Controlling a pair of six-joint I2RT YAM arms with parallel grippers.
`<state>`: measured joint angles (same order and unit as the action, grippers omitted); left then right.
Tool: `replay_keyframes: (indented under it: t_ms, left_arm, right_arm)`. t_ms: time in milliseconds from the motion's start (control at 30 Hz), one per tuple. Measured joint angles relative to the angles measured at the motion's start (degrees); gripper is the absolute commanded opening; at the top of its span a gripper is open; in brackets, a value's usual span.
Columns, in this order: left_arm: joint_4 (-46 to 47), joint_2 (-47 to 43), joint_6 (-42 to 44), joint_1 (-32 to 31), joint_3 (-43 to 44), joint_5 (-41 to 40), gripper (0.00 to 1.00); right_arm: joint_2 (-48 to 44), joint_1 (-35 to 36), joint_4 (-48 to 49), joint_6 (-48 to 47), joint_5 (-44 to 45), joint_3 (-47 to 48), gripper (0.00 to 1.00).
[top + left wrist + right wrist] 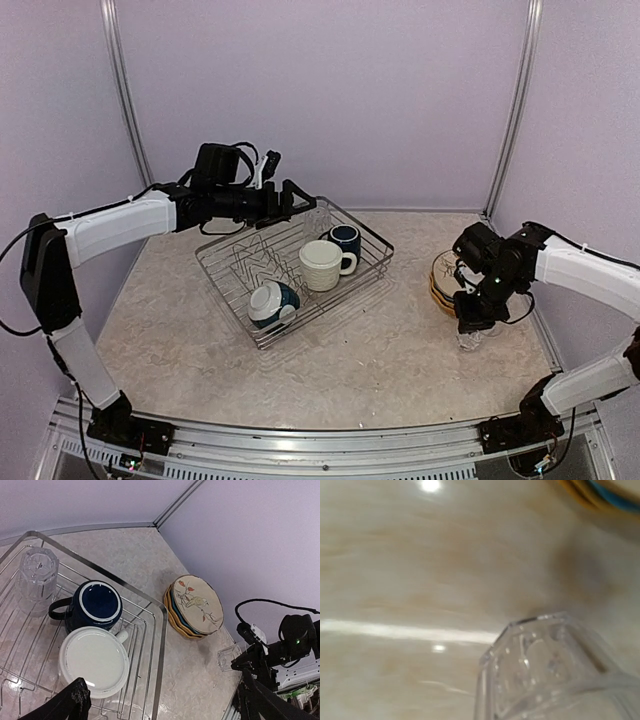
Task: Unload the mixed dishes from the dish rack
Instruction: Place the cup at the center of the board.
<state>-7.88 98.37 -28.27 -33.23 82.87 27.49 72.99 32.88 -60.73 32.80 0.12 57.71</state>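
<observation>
Placing step, likely: right gripper holding clear glass over table, beside plate stack. left gripper spread wide above dish rack. Next probably descend onto second glass in the rack.

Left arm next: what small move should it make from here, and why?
Probably lower the left tool toward the inverted clear glass at the far corner of the dish rack. The tool looks open, hovers near that glass, and the glass stands free beside the navy mug.
</observation>
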Motion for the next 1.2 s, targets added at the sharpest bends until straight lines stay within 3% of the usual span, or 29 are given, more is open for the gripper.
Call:
replay_keyframes:
  t_ms: [333,533,733,1000,1200]
  left_arm:
    - [-7.19,1.27,-1.81,-0.57,1.22,0.74,0.99]
    - [-15.56,2.95,0.87,-3.37,4.74,-3.43,0.99]
    - [-21.31,5.64,2.08,-3.87,9.01,-7.02,0.99]
    - [-27.45,17.35,3.52,-1.09,25.68,-13.44,0.98]
    - [-32.5,27.93,6.01,1.09,40.79,-17.18,0.98]
  right_arm:
    - [-0.15,-3.26,3.93,7.89,7.1,-10.29,0.03]
    - [-0.15,-5.75,6.82,9.14,10.56,-11.85,0.16]
    - [-0.02,-7.04,8.59,9.2,13.25,-12.24,0.41]
    - [-0.79,-7.3,8.81,7.96,14.8,-11.28,0.82]
    - [-7.45,-7.3,8.33,4.55,14.56,-6.32,0.94]
